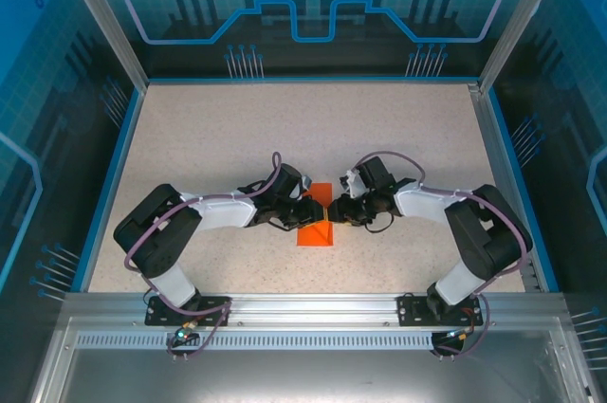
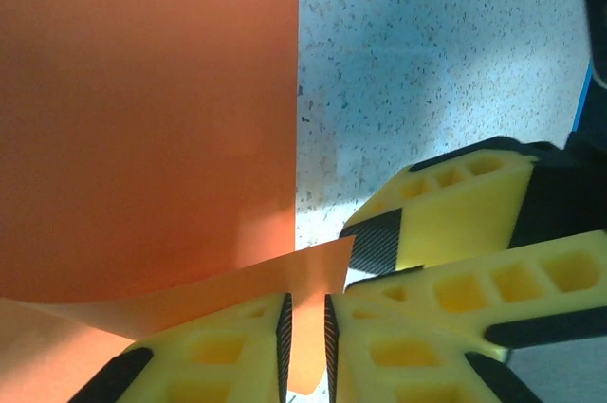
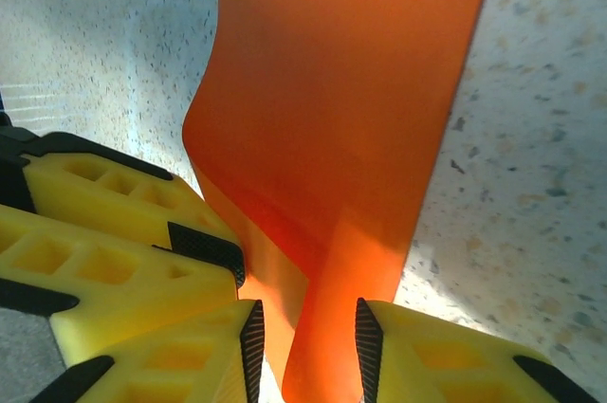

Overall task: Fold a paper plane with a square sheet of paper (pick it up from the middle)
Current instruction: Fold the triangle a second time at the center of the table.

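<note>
Two arms reach inward from the near edge of the speckled table [image 1: 237, 128] and meet over its middle. On the left, the left gripper [image 2: 306, 318] points down at the square sheet of paper [image 1: 316, 235]. The sheet is bright orange and lies in the middle of the table beneath both wrists.

In the left wrist view most of the sheet lies flat, with one straight edge running up across the table. A lifted flap crosses in front of it and drops into the slit between the yellow fingers [image 2: 228, 327]. That slit is narrow and filled with orange, and I cannot tell whether the black pads press the paper. The tips of the other gripper sit just right of the flap's corner.

Further right, the right gripper [image 3: 309, 327] stands with a clear gap between its jaws. In the right wrist view the sheet runs away across the table and curls upward into a raised fold that stands between the two pads [image 3: 252, 341]. Whether they clamp the fold or merely flank it, I cannot tell. The left gripper's fingertips sit just beside the fold's left side.
</note>
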You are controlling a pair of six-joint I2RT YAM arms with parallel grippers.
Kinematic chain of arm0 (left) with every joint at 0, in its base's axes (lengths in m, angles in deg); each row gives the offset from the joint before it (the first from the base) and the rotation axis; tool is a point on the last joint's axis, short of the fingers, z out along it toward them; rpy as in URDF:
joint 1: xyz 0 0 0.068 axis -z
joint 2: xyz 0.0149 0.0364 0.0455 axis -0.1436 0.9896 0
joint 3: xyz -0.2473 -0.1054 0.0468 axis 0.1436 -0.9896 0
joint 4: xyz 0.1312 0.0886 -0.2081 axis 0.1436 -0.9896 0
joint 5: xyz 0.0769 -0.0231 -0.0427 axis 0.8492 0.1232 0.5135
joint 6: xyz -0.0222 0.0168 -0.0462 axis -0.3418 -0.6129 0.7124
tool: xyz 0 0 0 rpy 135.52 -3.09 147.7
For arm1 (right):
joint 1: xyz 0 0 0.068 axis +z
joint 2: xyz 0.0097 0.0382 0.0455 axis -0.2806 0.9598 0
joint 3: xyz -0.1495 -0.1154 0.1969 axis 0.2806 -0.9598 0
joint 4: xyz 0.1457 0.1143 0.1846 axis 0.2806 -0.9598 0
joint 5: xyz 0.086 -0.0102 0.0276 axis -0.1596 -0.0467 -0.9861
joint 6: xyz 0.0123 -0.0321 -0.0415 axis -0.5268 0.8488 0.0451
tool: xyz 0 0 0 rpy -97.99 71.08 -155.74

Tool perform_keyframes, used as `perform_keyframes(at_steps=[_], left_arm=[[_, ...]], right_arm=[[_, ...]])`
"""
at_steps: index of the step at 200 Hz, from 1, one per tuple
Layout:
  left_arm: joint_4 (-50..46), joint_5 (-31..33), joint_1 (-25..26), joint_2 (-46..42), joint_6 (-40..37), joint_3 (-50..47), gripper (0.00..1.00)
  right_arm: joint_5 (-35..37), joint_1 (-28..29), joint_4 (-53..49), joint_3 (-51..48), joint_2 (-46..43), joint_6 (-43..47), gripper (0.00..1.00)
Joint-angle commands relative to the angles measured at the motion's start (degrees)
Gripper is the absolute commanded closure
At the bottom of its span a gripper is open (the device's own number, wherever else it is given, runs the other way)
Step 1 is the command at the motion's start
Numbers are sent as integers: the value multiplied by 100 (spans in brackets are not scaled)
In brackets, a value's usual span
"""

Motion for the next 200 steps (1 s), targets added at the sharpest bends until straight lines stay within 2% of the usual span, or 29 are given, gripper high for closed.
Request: perform_keyframes(at_steps=[1, 35, 73, 200], left_arm=[[-81, 84, -25, 63, -60, -92, 82], [-128, 102, -25, 41, -67, -76, 82], [-180, 95, -33, -75, -86, -76, 83], [-86, -91, -29, 106, -19, -2, 83]], right_arm=[[-271, 78, 201, 146, 139, 54, 70], [-447, 78, 429, 117, 238, -32, 80], [-164, 34, 228, 220, 296, 33, 92], [222, -46, -104, 403, 666, 242, 95]])
